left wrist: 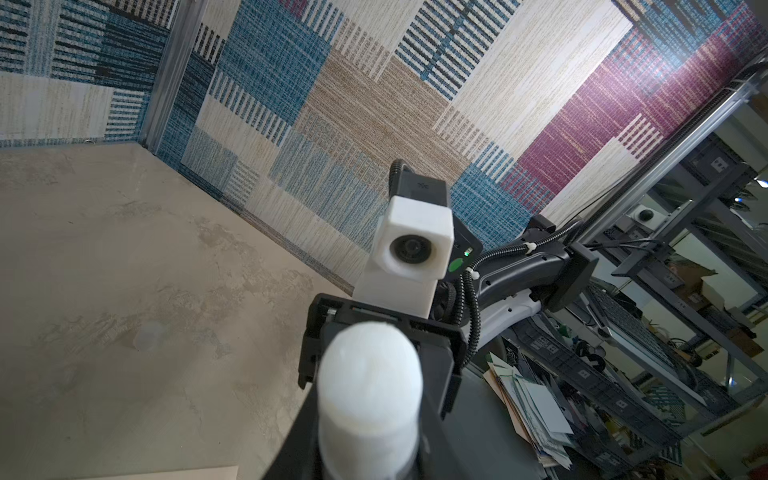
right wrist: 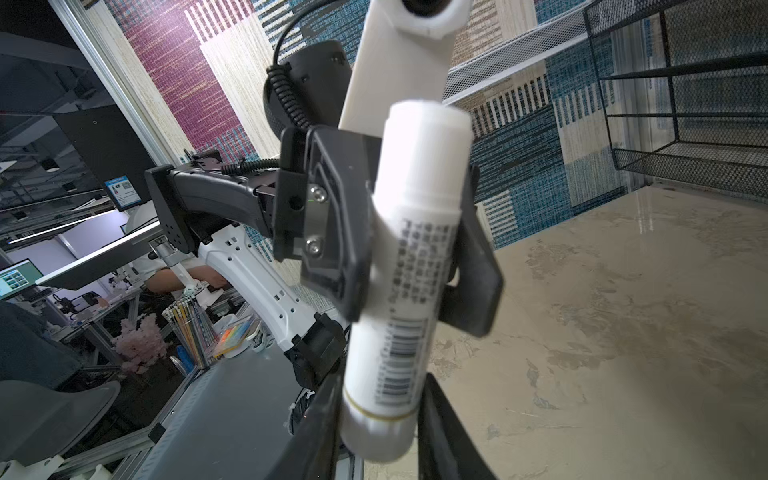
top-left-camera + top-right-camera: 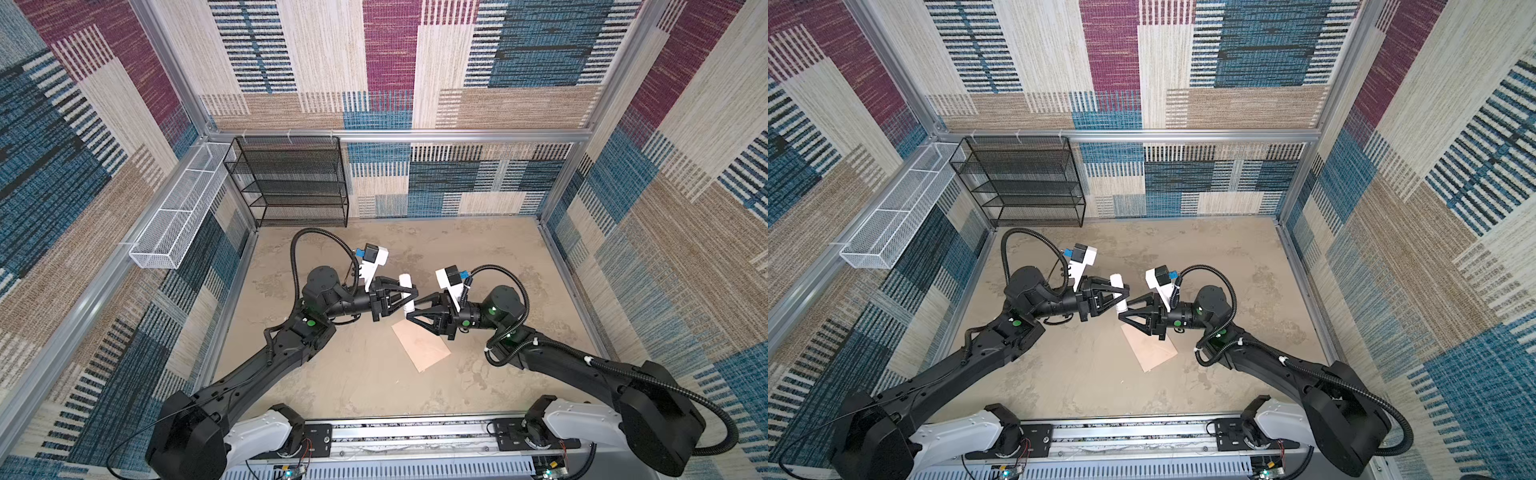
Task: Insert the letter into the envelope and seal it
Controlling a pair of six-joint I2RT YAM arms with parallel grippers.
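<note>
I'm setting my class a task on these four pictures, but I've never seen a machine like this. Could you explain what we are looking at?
It is a robot with two black arms, left arm and right arm, each ending in a two-fingered tool. Two pictures look down from overhead, side by side; the other two come from a camera on each wrist. On the sandy table lies a pale pink envelope; no letter shows. The left tool grips a white tube around its middle. The right tool straddles the tube's end; whether it grips, I cannot tell.
</note>
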